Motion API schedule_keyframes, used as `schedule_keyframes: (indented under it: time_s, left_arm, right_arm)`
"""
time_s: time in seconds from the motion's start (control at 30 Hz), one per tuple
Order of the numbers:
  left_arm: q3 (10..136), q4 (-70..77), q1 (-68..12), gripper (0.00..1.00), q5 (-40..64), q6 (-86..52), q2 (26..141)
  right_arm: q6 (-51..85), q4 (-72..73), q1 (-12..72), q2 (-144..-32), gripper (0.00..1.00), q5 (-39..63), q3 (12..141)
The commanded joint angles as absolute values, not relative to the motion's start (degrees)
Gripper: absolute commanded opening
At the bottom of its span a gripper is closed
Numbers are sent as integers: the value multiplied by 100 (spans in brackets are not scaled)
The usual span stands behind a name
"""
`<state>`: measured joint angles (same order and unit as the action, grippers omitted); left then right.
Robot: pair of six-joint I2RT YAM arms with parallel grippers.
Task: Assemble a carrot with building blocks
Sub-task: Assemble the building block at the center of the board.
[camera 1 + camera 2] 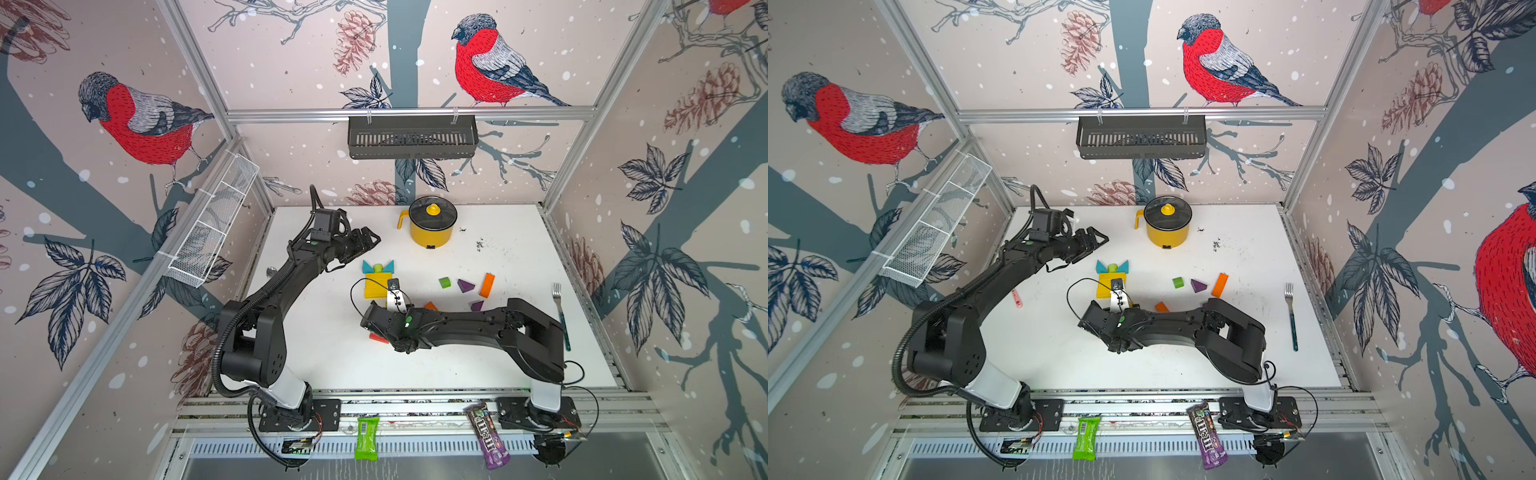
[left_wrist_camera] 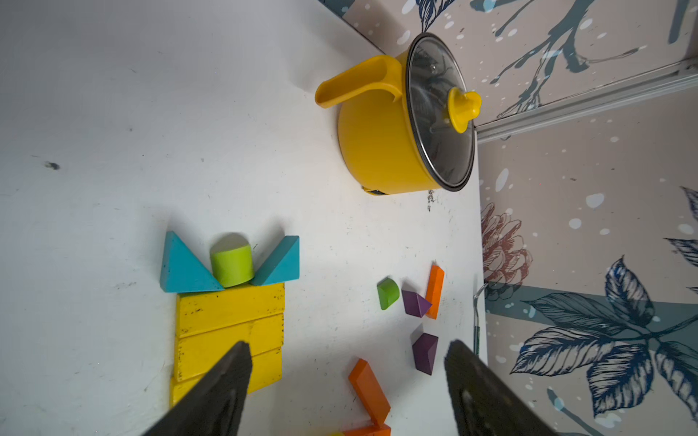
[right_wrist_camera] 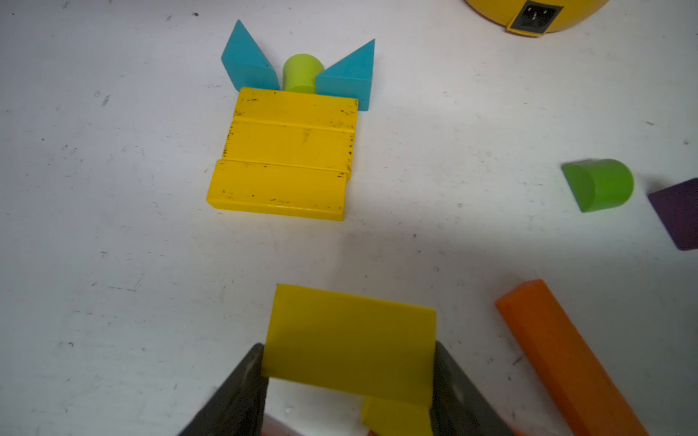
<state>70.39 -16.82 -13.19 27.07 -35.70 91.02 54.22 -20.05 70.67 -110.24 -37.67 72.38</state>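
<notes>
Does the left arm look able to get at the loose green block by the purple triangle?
Probably yes. The left claw is open and empty, and bare table lies between it and the loose green block. The purple triangle close beside it may crowd the grasp.

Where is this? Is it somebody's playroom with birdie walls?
Probably a robot practice booth, not a playroom: two black robot arms bolted to a metal rail, an aluminium frame holding bird-print walls, and a white table with toy blocks.
</notes>
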Motion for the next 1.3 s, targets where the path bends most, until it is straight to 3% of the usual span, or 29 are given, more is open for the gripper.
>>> schedule_keyframes:
  time_s: [0.0,0.1,0.27,0.63,0.87,1.27]
  left_arm:
    - [7263,-2433,-1428,81,2064,-3138,9085]
    - [7061,-2683,-1427,80,2106,-3056,8663]
    - [5506,-2515,-1247,81,1877,-3052,7225]
    - [3366,-2040,-1089,83,1457,-3063,4385]
    - [3335,-2252,-1514,83,728,-3040,3686]
    - [3321,-2209,-1521,83,821,-3056,3404]
  right_arm:
    - [5449,-1796,6999,-10900,58,-3828,7110]
    - [5310,-1712,6922,-10915,58,-3730,7090]
    - [5127,-1433,6882,-10982,58,-3571,7160]
    - [4963,-1493,6752,-11973,58,-3241,8099]
    - [5137,-1888,6798,-12491,58,-3303,8663]
    - [5326,-2008,6731,-12871,59,-3185,8894]
